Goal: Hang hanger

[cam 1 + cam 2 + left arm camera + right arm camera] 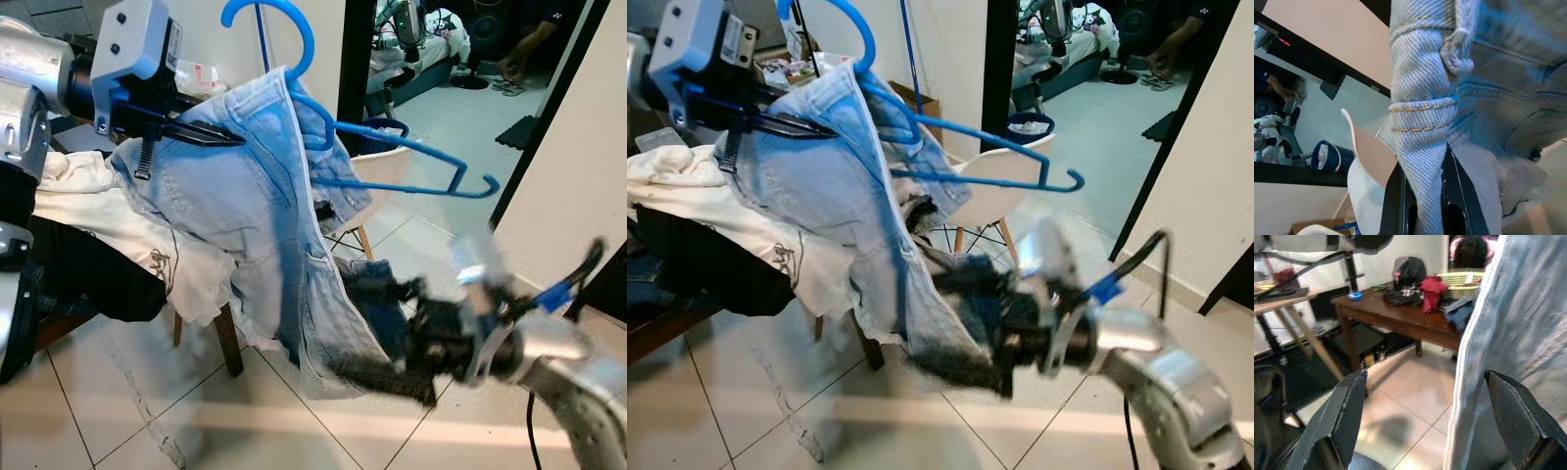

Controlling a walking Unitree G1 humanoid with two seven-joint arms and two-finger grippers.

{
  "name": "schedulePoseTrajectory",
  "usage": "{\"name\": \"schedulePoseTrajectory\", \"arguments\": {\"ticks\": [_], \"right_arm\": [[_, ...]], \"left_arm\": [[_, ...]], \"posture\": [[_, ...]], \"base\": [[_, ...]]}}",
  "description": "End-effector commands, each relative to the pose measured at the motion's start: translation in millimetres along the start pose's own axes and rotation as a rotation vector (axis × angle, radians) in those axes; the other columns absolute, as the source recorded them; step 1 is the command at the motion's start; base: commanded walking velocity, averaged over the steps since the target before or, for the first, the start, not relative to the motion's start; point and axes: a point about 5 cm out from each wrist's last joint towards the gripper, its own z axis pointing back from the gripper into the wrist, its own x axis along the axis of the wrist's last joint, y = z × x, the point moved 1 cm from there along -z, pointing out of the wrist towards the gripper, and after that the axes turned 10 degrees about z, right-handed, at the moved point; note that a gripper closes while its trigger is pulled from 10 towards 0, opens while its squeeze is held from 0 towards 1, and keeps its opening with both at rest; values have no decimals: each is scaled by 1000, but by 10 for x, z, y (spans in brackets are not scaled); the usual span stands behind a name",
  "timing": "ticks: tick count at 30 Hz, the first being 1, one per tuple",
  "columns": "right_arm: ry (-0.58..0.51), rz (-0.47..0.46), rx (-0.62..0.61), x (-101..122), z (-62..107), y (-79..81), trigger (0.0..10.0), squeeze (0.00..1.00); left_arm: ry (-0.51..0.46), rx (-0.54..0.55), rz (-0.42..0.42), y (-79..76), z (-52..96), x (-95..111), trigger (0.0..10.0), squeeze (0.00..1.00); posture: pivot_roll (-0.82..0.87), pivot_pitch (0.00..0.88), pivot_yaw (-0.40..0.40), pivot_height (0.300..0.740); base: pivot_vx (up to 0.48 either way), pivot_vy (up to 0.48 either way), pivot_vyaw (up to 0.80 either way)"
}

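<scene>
The left tool (211, 132) is clenched on the waistband of the pale-blue faded denim jeans (265, 225), which drape over the bright blue plastic hanger (392, 147). The hanger sits high at about 12 o'clock of the head view, its hook (284, 29) up and its bars jutting towards 3 o'clock. The left wrist view shows the thick twill waistband, with mustard stitching and a belt loop, pinched between the black fingers (1396, 200).

The right tool (392, 367) is low at 5 o'clock, blurred, beside the hanging leg; in its wrist view the fingers (1342, 416) stand wide apart, released, with the cloth between them but untouched.

To do this step well, I judge the left grip should stay firm on the waistband, since heavy denim could slide off smooth plastic. The right tool would best steady the loose leg, keeping the hook free for a rail.

Behind are a white moulded chair (1004, 171), cream cloths (88, 196) heaped at 9 o'clock, a dark wooden bench (1400, 318) and a glossy tiled floor (127, 411).
</scene>
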Motion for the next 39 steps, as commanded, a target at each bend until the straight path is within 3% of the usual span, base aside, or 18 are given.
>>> {"name": "schedulePoseTrajectory", "arguments": {"ticks": [1,6,7,9,10,11,13,14,15,23,28,30,32,33,38,39], "right_arm": [[41,-2,26,-35,-31,47,10000,0],[160,4,9,-151,10,39,10000,0],[243,32,-32,-224,47,-11,10000,0],[243,32,-32,-224,47,-11,10000,0],[332,63,-71,-306,95,-67,8667,0],[408,93,-109,-380,146,-126,4784,0],[453,110,-130,-423,179,-160,4784,0],[491,124,-147,-460,212,-186,1098,0],[513,133,-158,-481,234,-202,0,0],[528,138,-177,-497,277,-218,0,0],[483,151,-242,-439,309,-300,0,0],[435,164,-316,-379,343,-397,0,0],[435,164,-316,-379,343,-397,0,0],[383,180,-405,-310,408,-511,0,0],[345,191,-477,-257,468,-594,0,0],[288,206,-591,-163,582,-717,0,0]], "left_arm": [[-16,7,-39,49,52,112,0,0],[-10,12,-40,58,67,109,0,0],[-7,14,-41,62,74,108,0,0],[-7,14,-41,62,74,108,0,0],[-5,17,-41,68,80,111,0,0],[-4,20,-41,75,91,120,0,0],[-4,21,-41,79,99,126,0,0],[2,30,-39,89,136,136,0,0],[9,40,-37,100,175,146,0,0],[36,76,-29,136,301,170,0,0],[48,90,-1,126,381,154,0,0],[48,89,10,111,390,134,0,0],[48,89,10,111,390,134,0,0],[44,89,16,109,390,129,0,0],[33,89,23,106,389,128,0,0],[18,91,30,102,394,128,0,0]], "posture": [[0,27,25,740],[-1,27,28,740],[-2,27,29,740],[-2,27,29,740],[0,29,31,740],[1,33,33,740],[1,33,33,740],[2,35,39,740],[4,36,41,740],[23,49,45,740],[25,56,43,740],[24,57,42,740],[24,57,42,740],[23,61,40,740],[21,60,39,740],[20,62,37,740]], "base": [[0,0,0],[0,0,0],[0,0,0],[0,0,0],[0,0,0],[0,0,0],[0,0,0],[0,0,0],[0,0,0],[0,0,0],[0,0,0],[0,0,0],[0,0,0],[0,0,0],[0,0,0],[0,0,0]]}}
